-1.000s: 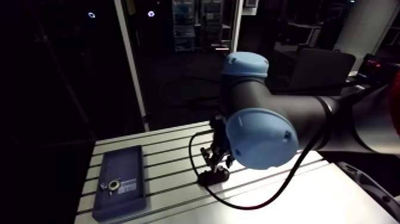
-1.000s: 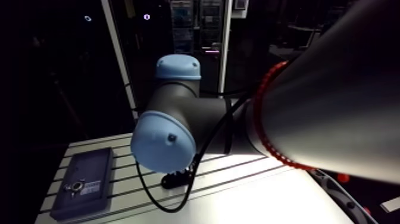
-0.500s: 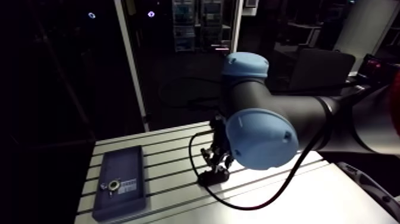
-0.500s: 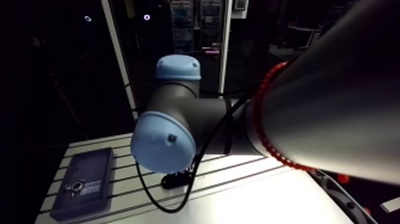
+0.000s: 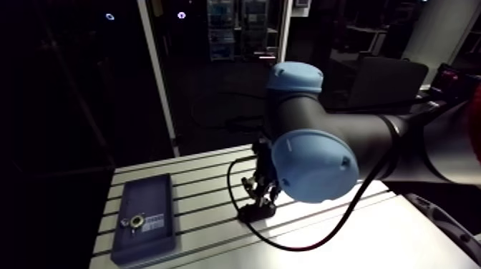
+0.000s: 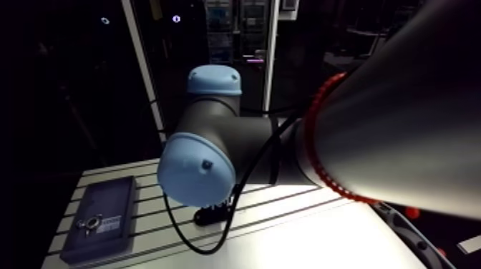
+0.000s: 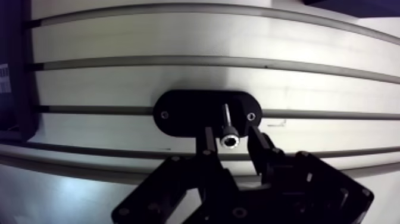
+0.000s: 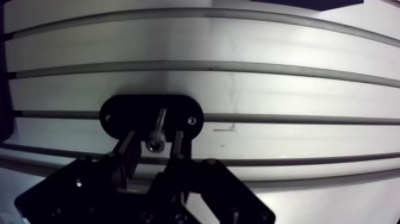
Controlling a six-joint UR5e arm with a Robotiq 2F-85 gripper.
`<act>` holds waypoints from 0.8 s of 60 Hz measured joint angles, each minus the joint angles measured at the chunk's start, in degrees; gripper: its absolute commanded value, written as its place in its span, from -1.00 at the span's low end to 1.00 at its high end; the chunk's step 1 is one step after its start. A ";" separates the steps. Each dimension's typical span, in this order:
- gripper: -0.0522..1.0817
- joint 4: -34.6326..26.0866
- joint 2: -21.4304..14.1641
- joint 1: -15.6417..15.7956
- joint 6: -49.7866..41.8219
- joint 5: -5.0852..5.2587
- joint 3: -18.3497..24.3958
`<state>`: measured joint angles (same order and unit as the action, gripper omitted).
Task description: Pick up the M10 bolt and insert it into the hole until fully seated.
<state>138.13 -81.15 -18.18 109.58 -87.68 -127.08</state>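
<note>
1. Bolt stands upright in a black oval holder, socket head up and shank running down into the holder.
2. Shank sits off the holder's centre, nearer one of the two small screws at the holder's ends.
3. Holder lies flat on the slotted aluminium surface, straddling one of the slots.
4. Gripper is directly over the bolt and pointing down. The fingers flank the bolt head, one on each side.
5. Fingers are released: in the wrist view a thin gap shows between each finger and the head, so nothing is clamped.
6. Fingertips sit about level with the bolt head. Can't tell whether they touch the holder underneath.
7. In the arm view the gripper hangs over the middle of the surface, partly behind the arm's large light-blue joint cap. The holder shows as a dark patch right under it.
8. Dark blue-grey open tray lies flat near one edge of the surface, well apart from the holder, with several slots between them.
9. Tray carries a small metal fitting, with a white label just beside it. Fitting is small in the arm view, but a hole can be made out.
10. Bolt is therefore in the holder, between the released fingers and well apart from the tray.
</note>
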 measured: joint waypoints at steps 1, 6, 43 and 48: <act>0.18 0.00 0.02 0.01 0.00 0.00 0.03; 0.18 0.00 0.12 0.02 0.03 0.00 0.13; 0.36 0.00 0.69 0.02 0.01 -0.06 0.29; 0.43 0.00 0.65 0.01 0.00 -0.07 0.29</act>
<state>138.13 -80.50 -18.17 109.58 -87.75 -126.79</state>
